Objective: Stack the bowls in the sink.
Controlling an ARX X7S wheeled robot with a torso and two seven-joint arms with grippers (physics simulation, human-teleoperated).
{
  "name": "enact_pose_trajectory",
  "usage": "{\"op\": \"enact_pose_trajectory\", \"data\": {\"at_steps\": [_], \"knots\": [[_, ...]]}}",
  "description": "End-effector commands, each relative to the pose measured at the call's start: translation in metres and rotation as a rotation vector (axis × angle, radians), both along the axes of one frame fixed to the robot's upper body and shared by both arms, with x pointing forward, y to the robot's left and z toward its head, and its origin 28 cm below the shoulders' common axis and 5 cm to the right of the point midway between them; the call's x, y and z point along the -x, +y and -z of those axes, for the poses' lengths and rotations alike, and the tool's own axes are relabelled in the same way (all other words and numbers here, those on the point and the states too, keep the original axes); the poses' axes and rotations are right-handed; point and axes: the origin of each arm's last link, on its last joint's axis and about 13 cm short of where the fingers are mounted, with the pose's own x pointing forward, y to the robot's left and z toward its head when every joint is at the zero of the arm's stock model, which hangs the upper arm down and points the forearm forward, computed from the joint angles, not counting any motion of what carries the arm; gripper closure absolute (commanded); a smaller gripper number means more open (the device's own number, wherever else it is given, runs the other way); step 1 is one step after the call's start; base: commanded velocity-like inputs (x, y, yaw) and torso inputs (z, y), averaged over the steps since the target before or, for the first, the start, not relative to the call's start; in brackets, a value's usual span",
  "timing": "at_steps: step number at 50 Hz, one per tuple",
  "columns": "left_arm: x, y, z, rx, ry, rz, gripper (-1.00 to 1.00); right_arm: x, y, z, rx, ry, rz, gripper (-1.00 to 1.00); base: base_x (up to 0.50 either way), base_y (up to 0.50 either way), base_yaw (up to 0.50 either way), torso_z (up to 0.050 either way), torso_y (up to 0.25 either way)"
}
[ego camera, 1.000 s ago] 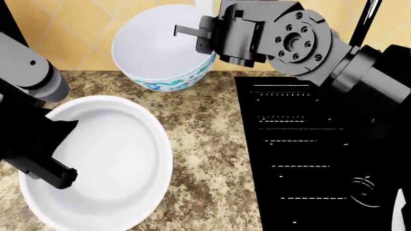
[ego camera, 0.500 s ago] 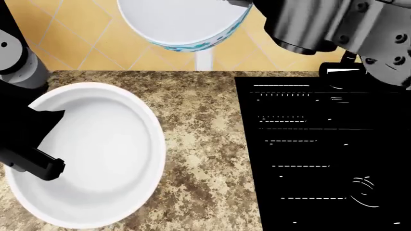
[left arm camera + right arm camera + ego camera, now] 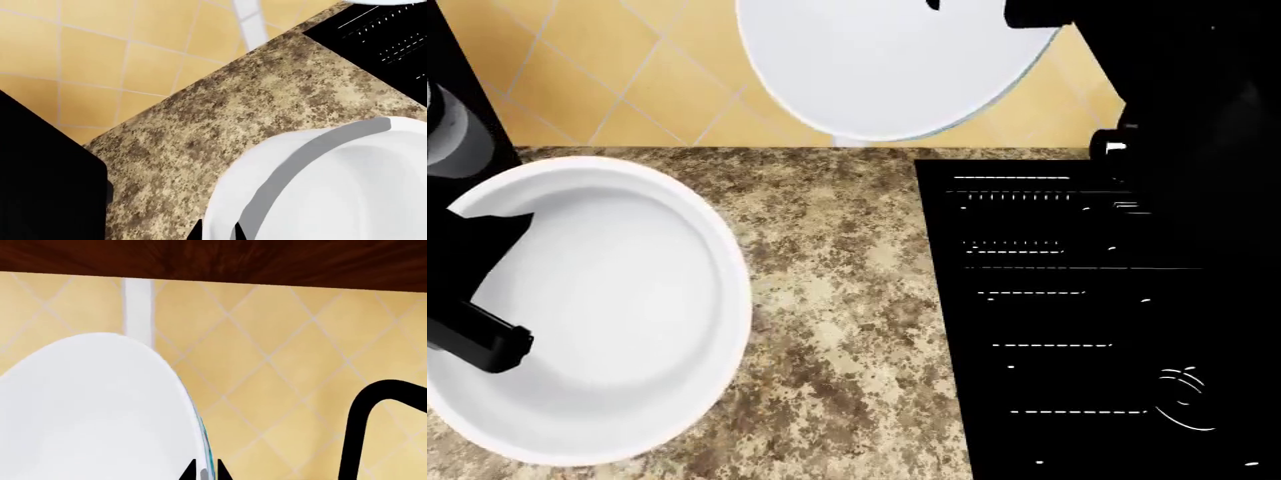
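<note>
Backdrop: yellow diagonal-tiled wall (image 3: pixel 601 80) behind speckled brown granite counter (image 3: pixel 841 300); black sink (image 3: pixel 1094 320) set into its right part.
Plain bowl (image 3: pixel 587 320): by the counter's left edge, left claw (image 3: pixel 481 345) clamped on its rim.
Floral bowl (image 3: pixel 888 65): aloft before the wall, right claw (image 3: pixel 203 472) pinching its rim.
Change: floral bowl now higher and further right, tilted more toward the camera; plain bowl shifted left.
Nearby: black tap (image 3: pixel 363 425).

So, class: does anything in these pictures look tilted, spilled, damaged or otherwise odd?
Nothing is spilled or broken. The floral bowl is tipped steeply in the right hand, held by its rim, so we look into it. The plain bowl, gripped by the left hand, is tilted over the counter.
</note>
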Motion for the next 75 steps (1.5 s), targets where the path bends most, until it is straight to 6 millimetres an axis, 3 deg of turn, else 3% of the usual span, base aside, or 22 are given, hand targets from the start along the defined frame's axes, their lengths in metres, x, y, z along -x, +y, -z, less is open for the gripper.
{"op": "enact_pose_trajectory", "data": {"at_steps": [1,21,34,61,75], "knots": [[0.004,0.003,-0.007,0.004,-0.067,-0.046,1.00,0.015,-0.014,0.010,0.029,-0.043,0.065,1.00,0.00,0.00,0.00,0.000,0.000],[0.004,0.002,-0.007,0.005,-0.067,-0.048,1.00,0.023,-0.021,0.017,0.050,-0.018,0.073,1.00,-0.46,-0.02,0.00,0.001,0.001],[0.003,0.002,-0.006,0.001,-0.068,-0.046,1.00,0.023,-0.024,0.024,0.029,-0.017,0.035,1.00,-0.43,-0.39,0.00,0.001,0.000],[0.004,0.002,-0.008,-0.003,-0.075,-0.052,1.00,0.031,-0.042,0.036,-0.006,-0.010,0.075,1.00,0.16,-0.50,0.00,0.000,0.000],[0.003,0.001,-0.009,-0.002,-0.075,-0.049,1.00,0.033,-0.041,0.034,0.054,-0.025,0.092,1.00,0.00,0.00,0.00,0.001,0.001]]}}
